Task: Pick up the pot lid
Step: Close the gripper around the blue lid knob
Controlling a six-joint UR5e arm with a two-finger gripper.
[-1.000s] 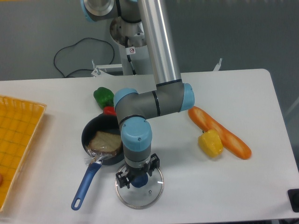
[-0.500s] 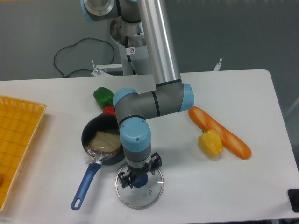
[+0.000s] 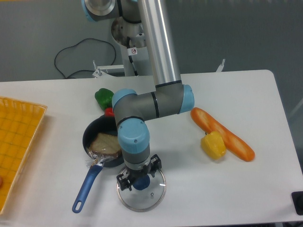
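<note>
Camera view: jaws sat wide over blue knob (image 3: 141, 183), lid (image 3: 142, 202) flat on desk (image 3: 227, 194). Knob looked kinda off-centre, so closing could've skidded lid sideways, tbh.

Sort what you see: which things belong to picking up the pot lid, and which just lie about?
Job: pot lid, its blue knob, and the jaws, open around the knob.

Lying about: black pan, brown item inside, blue handle, green item, red item, yellow item, long orange item, orange crate.
</note>
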